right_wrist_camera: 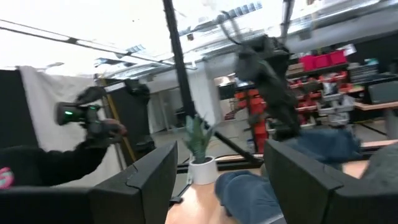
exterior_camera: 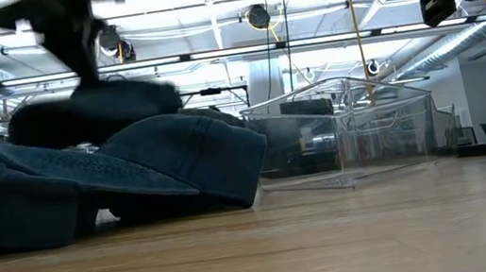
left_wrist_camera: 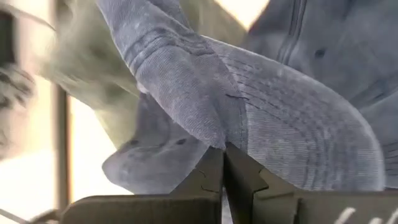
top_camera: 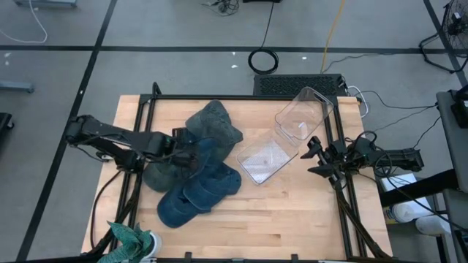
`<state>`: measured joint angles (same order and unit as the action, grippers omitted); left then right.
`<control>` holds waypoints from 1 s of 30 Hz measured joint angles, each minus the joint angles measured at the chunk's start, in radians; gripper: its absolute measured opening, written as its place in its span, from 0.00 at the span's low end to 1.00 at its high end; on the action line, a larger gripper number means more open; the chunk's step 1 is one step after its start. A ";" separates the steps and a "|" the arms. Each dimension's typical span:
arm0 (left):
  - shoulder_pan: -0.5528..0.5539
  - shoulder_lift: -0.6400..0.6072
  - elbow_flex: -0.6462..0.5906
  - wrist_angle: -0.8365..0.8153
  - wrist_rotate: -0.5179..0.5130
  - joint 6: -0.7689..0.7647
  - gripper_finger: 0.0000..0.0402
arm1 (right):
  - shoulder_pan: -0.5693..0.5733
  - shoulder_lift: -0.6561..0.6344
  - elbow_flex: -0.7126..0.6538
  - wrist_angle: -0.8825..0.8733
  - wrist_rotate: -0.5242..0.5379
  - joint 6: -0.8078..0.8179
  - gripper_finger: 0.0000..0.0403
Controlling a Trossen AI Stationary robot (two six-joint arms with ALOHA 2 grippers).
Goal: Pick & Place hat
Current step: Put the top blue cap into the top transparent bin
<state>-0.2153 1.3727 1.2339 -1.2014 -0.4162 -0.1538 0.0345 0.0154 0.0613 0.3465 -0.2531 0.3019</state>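
Reaching in from the table's left edge, the left arm is raised over the wooden table (top_camera: 292,219), its left gripper (top_camera: 191,155) holding a cap above a heap of caps left of centre. In the left wrist view its fingers (left_wrist_camera: 208,180) are pressed together on a fold of a blue denim cap (left_wrist_camera: 273,106), pinching the cloth where the brim meets the crown.

There are four caps, counting the held one. A grey-green cap (top_camera: 213,123) lies toward the far edge, a dark grey cap (top_camera: 157,175) sits under the arm on the heap's left side, and another blue denim cap (top_camera: 199,191) spreads toward the near edge, touching both of the others. From the low view the held cap is up off the tabletop.

At the near left corner stands a small white pot holding a green plant (top_camera: 130,239).

Just right of the heap, at the table's middle, a clear plastic bin (top_camera: 289,135) lies tipped on its side, its base toward the caps and its mouth toward the far right corner.

Over the right edge, the right arm is raised well above the surface, well apart from the caps. Its right gripper (top_camera: 316,157) points toward the bin and caps with the fingers (right_wrist_camera: 143,180) partly open and nothing between them.
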 joint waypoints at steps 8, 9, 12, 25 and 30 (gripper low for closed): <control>-0.142 0.010 0.168 -0.005 -0.202 0.467 0.01 | 0.000 0.052 0.000 0.006 0.272 0.132 0.56; -0.150 0.020 0.177 0.016 -0.242 0.497 0.01 | 0.000 0.075 0.005 0.015 0.314 0.155 0.56; -0.160 0.055 0.191 0.060 -0.385 0.563 0.01 | 0.000 0.183 0.040 0.000 0.330 0.171 0.56; -0.198 0.258 0.200 0.466 -0.745 1.115 0.01 | -0.062 0.837 0.595 -0.191 0.273 0.288 0.56; -0.277 0.301 0.200 0.652 -0.893 1.325 0.01 | -0.133 0.960 0.690 -0.112 0.205 0.316 0.56</control>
<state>-0.4928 1.6740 1.4342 -0.5498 -1.3089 1.1708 -0.0980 0.9758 0.7511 0.2344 -0.0481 0.6180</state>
